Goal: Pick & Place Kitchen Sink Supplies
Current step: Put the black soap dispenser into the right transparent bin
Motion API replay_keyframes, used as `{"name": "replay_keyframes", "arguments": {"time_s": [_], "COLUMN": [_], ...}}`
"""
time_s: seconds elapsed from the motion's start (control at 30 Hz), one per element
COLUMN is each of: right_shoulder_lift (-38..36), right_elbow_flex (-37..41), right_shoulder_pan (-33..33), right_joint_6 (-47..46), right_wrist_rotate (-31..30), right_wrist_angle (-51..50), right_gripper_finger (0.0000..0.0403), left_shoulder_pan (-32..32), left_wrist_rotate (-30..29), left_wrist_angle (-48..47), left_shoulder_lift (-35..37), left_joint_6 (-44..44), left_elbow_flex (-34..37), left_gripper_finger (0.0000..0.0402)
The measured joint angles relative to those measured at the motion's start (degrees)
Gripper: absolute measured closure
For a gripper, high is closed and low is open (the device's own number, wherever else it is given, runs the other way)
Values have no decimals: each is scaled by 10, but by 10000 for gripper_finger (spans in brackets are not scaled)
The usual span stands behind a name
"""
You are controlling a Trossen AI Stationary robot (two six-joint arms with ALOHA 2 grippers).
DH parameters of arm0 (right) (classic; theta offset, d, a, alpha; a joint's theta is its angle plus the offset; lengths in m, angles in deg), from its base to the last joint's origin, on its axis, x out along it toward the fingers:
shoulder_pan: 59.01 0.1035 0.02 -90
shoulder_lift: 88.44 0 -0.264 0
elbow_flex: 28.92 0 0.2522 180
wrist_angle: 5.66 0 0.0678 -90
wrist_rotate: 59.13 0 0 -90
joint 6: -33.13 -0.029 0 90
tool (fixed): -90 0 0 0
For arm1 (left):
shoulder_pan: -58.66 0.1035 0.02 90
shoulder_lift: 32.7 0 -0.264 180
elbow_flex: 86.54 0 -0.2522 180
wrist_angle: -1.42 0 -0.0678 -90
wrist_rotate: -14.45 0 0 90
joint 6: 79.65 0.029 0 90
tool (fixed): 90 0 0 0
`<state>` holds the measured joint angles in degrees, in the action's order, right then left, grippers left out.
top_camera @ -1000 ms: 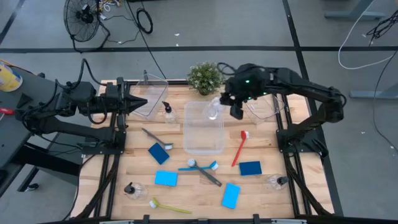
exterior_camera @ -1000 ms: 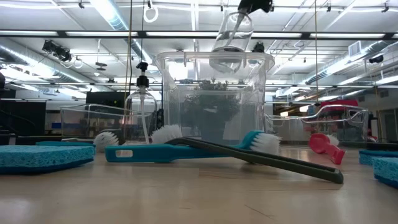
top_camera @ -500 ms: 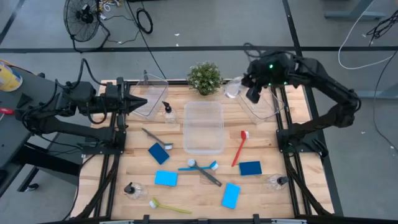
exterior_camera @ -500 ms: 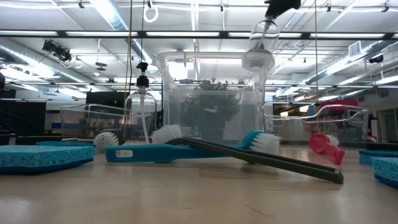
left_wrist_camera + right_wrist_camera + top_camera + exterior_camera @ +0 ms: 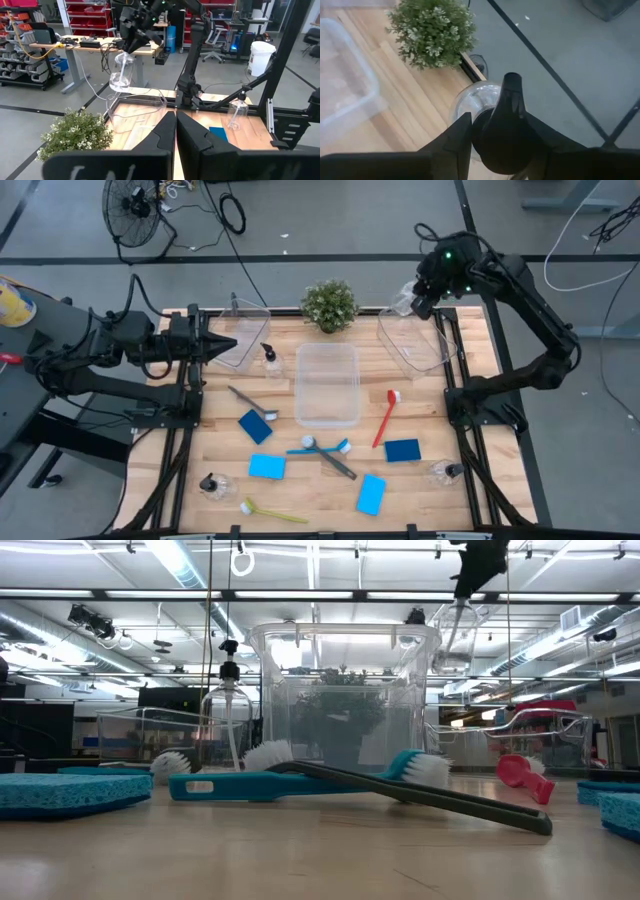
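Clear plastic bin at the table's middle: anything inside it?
The tall clear plastic bin looks empty in the high view: only wood shows through its floor. In the low view, the crossed teal brush and grey brush hide its base.

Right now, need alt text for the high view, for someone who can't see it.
Overhead: the right tool holds a clear pump bottle above the far edge of the right-hand clear bin. The left tool waits shut over the table's left side. Blue sponges, brushes and more bottles lie around a central bin.
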<state>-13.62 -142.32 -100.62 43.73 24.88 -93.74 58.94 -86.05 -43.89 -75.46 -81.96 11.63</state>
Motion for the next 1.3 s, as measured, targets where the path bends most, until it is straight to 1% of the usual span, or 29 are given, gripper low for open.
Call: {"name": "replay_keyframes", "arguments": {"time_s": [0.07, 0.27, 0.43, 0.63, 0.93, 1.07, 1.2, 1.3], "right_shoulder_lift": [1, 7, 25, 54, 80, 82, 82, 82], "right_elbow_flex": [0, 0, 0, 0, 0, 0, 0, 0], "right_shoulder_pan": [-25, -86, -118, -135, -144, -145, -145, -145], "right_joint_6": [6, 15, 6, 4, 1, -19, -31, -42], "right_wrist_rotate": [17, 43, 55, 55, 55, 54, 35, 35], "right_wrist_angle": [0, 0, -11, -11, -16, -16, -16, -16], "right_gripper_finger": [275, 275, 275, 275, 275, 276, 276, 276], "left_shoulder_pan": [0, 0, 0, 0, 0, 0, 0, 0], "left_wrist_rotate": [0, 0, 0, 0, 0, 0, 0, 0], "left_wrist_angle": [0, 0, 0, 0, 0, 0, 0, 0], "left_shoulder_lift": [0, 0, 0, 0, 0, 0, 0, 0], "left_joint_6": [0, 0, 0, 0, 0, 0, 0, 0], "left_elbow_flex": [0, 0, 0, 0, 0, 0, 0, 0], "left_gripper_finger": [385, 385, 385, 385, 385, 385, 385, 385]}}
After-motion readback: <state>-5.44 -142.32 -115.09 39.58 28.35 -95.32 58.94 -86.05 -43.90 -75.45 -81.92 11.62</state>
